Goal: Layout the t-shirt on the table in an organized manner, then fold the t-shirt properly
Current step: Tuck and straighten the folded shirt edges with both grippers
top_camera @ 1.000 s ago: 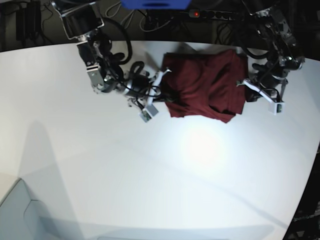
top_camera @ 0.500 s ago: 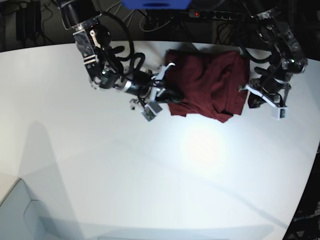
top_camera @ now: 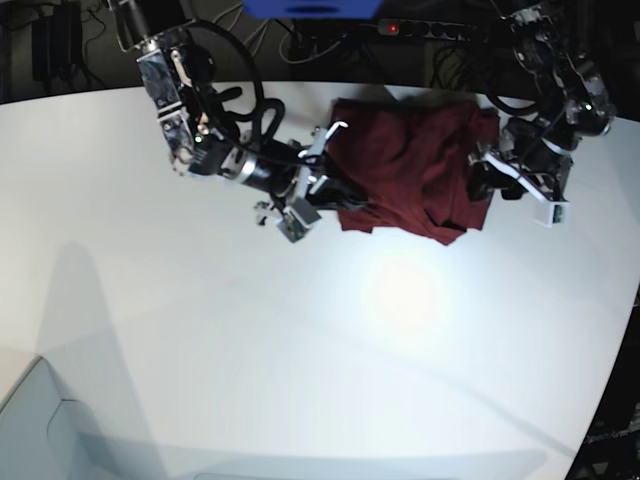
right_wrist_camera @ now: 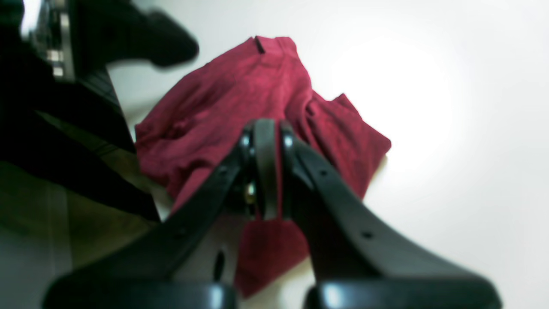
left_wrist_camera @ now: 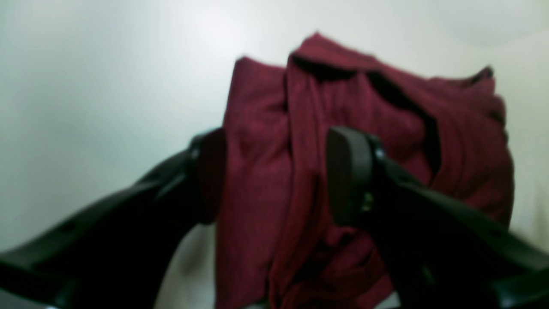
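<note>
The dark red t-shirt (top_camera: 410, 165) lies bunched in folds at the back of the white table (top_camera: 300, 350). My right gripper (top_camera: 335, 190) is at its left edge, shut, with its tips (right_wrist_camera: 274, 126) above the cloth (right_wrist_camera: 223, 103). My left gripper (top_camera: 478, 180) is at the shirt's right edge. In the left wrist view its jaws (left_wrist_camera: 279, 176) stand apart above the shirt (left_wrist_camera: 386, 128). The cloth below them lies on the table.
The table's back edge runs just behind the shirt, with a power strip (top_camera: 390, 28) and cables in the dark beyond. The curved right edge (top_camera: 625, 330) is near the left arm. A pale box (top_camera: 40, 425) sits at the front left corner.
My left gripper has gone from shut to open at the shirt's right edge. The right arm has swung round towards the shirt, its tips staying at the left edge. The shirt has barely shifted.
</note>
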### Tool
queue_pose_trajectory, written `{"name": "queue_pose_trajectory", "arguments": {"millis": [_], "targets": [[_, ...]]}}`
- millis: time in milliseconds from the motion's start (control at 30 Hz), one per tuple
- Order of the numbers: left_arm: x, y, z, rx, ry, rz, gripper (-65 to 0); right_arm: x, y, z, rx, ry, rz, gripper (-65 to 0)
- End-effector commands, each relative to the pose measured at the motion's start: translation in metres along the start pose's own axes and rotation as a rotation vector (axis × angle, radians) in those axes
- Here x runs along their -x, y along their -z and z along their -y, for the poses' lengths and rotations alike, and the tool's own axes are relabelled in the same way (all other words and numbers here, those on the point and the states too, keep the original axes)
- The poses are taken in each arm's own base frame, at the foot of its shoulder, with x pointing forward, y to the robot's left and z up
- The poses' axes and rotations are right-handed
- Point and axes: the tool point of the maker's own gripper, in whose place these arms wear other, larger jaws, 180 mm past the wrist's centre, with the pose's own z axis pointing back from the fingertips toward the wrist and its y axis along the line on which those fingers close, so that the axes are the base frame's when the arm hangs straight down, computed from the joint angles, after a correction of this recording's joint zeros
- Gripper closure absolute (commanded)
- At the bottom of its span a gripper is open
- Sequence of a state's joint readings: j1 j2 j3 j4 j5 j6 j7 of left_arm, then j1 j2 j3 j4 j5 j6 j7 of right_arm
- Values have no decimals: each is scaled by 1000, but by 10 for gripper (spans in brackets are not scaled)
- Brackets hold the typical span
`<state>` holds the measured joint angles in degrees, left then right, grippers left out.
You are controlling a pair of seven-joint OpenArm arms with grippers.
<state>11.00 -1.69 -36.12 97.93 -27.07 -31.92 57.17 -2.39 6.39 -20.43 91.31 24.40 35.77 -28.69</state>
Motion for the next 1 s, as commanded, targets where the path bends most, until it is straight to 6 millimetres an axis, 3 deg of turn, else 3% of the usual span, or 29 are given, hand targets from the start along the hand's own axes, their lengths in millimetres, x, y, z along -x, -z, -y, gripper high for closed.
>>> {"name": "queue_pose_trajectory", "arguments": {"millis": [0, 200, 400, 633, 800, 967], "targets": [[-13, -2, 2, 9, 13, 40, -397, -17, -2, -1, -10, -19, 54, 0], [3, 10, 1, 28, -36, -2, -401, -17, -2, 0, -8, -20, 52, 0], [8, 22, 23, 91, -1, -36, -338, -15, -2, 1, -7, -17, 48, 0], [8, 23, 29, 102, 13, -42, -325, -15, -2, 1, -7, -15, 47, 0], [-3, 11, 18, 67, 40, -15, -325, -15, -2, 1, -7, -15, 47, 0], [-29, -9, 16, 28, 94, 67, -325, -15, -2, 1, -7, -15, 47, 0]]}}
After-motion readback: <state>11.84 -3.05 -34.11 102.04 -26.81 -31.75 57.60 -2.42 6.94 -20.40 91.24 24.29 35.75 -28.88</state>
